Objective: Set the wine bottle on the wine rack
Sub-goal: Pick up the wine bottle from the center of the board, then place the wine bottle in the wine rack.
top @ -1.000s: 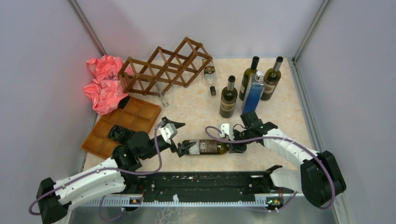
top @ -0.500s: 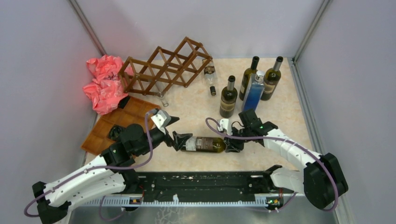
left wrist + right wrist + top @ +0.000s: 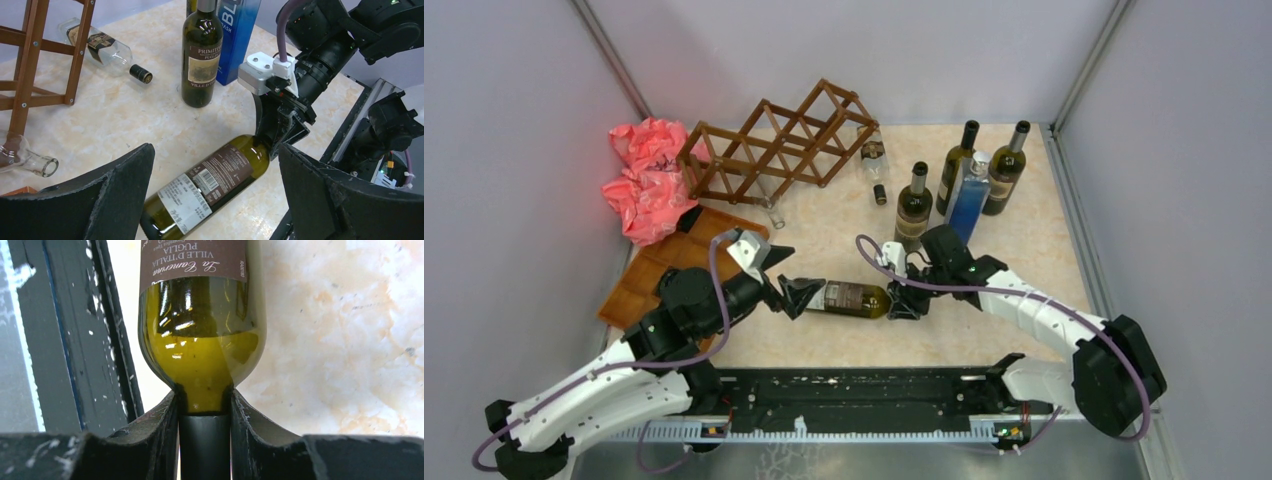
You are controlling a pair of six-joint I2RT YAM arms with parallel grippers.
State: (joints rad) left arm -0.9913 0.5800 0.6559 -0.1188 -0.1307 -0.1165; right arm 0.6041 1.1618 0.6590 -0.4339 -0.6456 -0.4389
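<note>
Right fingers [image 3: 161, 432] clamp the wine bottle [image 3: 212, 182] neck; left fingers [image 3: 112, 197] straddle its base, parted.

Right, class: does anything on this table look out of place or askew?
Yes. A clear bottle lies toppled beside the wine rack. The wine bottle also lies flat on the table, its neck clamped in the right pincer.

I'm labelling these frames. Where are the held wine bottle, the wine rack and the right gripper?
wine bottle [image 3: 849, 298]: top external view, on its label.
wine rack [image 3: 776, 150]: top external view, on a slat near its middle.
right gripper [image 3: 204, 412]: right wrist view, midway between its fingers, at the bottle neck.
</note>
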